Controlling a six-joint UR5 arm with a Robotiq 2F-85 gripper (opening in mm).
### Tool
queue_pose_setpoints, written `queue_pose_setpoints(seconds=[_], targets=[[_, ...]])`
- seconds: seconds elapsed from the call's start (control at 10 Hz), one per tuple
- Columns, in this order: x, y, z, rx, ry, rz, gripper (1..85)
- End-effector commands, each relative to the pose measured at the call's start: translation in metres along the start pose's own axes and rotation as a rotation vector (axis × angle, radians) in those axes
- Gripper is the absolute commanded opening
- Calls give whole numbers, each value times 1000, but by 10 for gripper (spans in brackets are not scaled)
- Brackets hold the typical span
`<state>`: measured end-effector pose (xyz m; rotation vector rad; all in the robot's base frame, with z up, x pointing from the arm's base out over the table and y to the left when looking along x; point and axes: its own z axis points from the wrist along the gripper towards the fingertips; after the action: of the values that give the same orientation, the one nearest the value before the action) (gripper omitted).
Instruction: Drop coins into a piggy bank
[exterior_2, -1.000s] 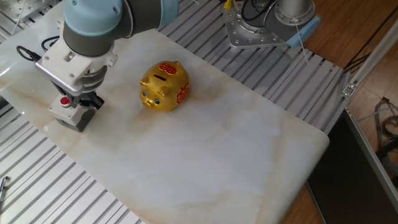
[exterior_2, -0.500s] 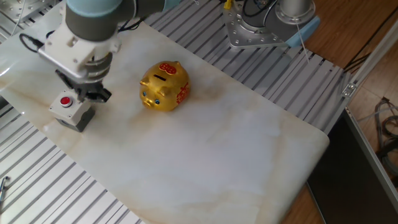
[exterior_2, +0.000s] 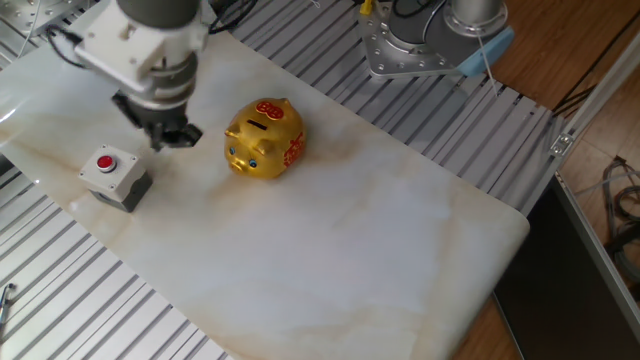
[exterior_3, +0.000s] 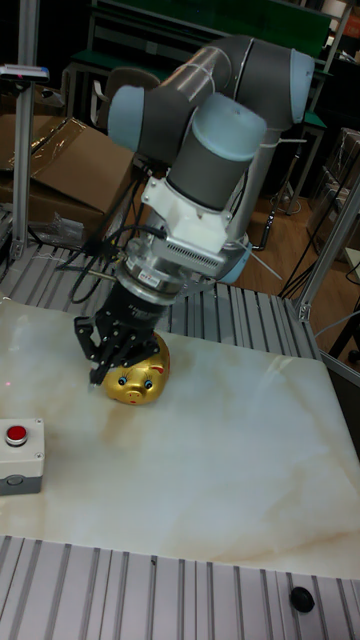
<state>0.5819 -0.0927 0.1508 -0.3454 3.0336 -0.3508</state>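
Shift: gripper (exterior_2: 174, 137) has left the grey button box (exterior_2: 115, 177), now beside the piggy bank (exterior_2: 265, 139).
Fingers: closed; cannot tell whether holding a coin.
Meaning: likely heading for the slot.

Piggy bank (exterior_2: 264, 138) on table (exterior_2: 400, 240); end effector (exterior_2: 170, 134) just left, above table; button box (exterior_2: 115, 176) further left.

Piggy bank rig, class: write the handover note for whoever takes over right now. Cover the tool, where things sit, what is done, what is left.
Tool: hanging above the table, between the grey button box and the piggy bank. It is closed; whether it holds a coin cannot be told.
Piggy bank: upright on the marble top, slot up, untouched.
Done: no coin seen going in.
Left: probably bring the tool over the slot and drop the coins.
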Motion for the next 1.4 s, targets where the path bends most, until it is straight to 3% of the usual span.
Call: queue_pose_setpoints(seconds=[0.0,0.3,0.4,0.8,1.0,1.3], targets=[[31,26,-21,-78,26,-91,10],[65,42,-30,-112,79,-270,10],[71,45,-31,-115,80,-366,10],[68,60,-30,-107,23,-658,10],[63,70,-31,-118,-17,-728,10],[58,65,-30,-99,-35,-775,10]])
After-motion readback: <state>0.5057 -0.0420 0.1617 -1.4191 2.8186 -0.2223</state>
